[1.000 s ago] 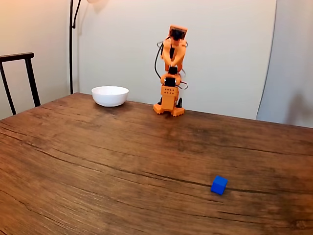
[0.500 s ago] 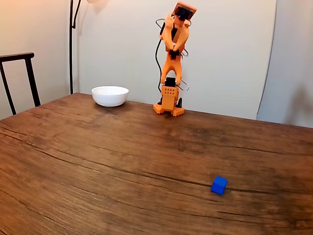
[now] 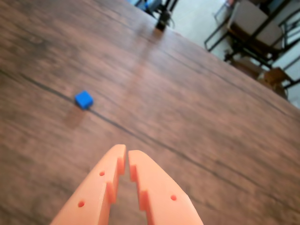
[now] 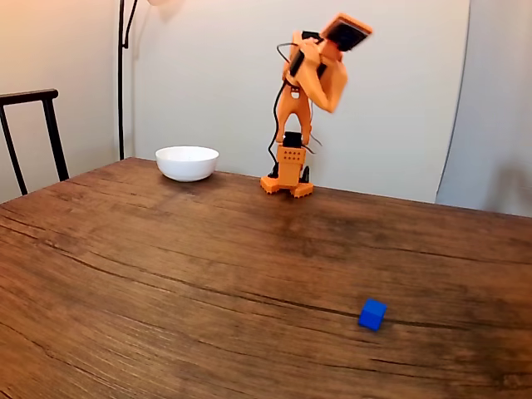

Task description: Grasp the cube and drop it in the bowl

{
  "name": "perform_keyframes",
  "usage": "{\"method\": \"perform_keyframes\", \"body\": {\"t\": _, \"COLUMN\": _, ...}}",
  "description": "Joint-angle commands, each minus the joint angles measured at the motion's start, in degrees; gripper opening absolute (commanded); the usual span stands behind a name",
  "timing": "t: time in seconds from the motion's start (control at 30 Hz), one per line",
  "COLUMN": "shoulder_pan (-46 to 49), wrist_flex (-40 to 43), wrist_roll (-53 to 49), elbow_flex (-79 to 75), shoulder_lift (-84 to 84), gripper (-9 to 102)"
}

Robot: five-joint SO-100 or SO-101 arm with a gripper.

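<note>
Cube (image 4: pixel 372 314) was left alone on the desk (image 4: pixel 166 266), far from the bowl (image 4: pixel 187 162). Nothing was held by the nearly closed claw (image 3: pixel 126 157), raised high above it.

Fixed view: bowl (image 4: pixel 187 162) sits on the table (image 4: pixel 166 274) at the far edge, left of the arm's base (image 4: pixel 288 175). Cube (image 4: pixel 372 314) lies on the table near the front, right of centre, well apart from bowl and base. Chair (image 4: pixel 33 133) stands off the table's left side. Gripper (image 4: pixel 337 87) hangs high above the base. Wrist view: cube (image 3: pixel 84 99) is on the table, up and left of the gripper (image 3: pixel 127 154) tips; chairs (image 3: pixel 253 33) beyond the far edge.
</note>
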Motion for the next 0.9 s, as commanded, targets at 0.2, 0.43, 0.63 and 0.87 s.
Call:
{"method": "perform_keyframes", "body": {"t": 0.2, "shoulder_pan": -2.81, "wrist_flex": -17.58, "wrist_roll": -1.67, "elbow_flex": -3.25, "shoulder_lift": -10.99, "gripper": 0}}
{"method": "perform_keyframes", "body": {"t": 0.43, "shoulder_pan": -4.31, "wrist_flex": -23.99, "wrist_roll": -3.08, "elbow_flex": -3.25, "shoulder_lift": -18.11, "gripper": 0}}
{"method": "perform_keyframes", "body": {"t": 0.63, "shoulder_pan": -5.71, "wrist_flex": -31.11, "wrist_roll": -3.16, "elbow_flex": -3.25, "shoulder_lift": -22.41, "gripper": 0}}
{"method": "perform_keyframes", "body": {"t": 0.87, "shoulder_pan": -7.56, "wrist_flex": -40.87, "wrist_roll": -3.25, "elbow_flex": -3.34, "shoulder_lift": -30.06, "gripper": 0}}
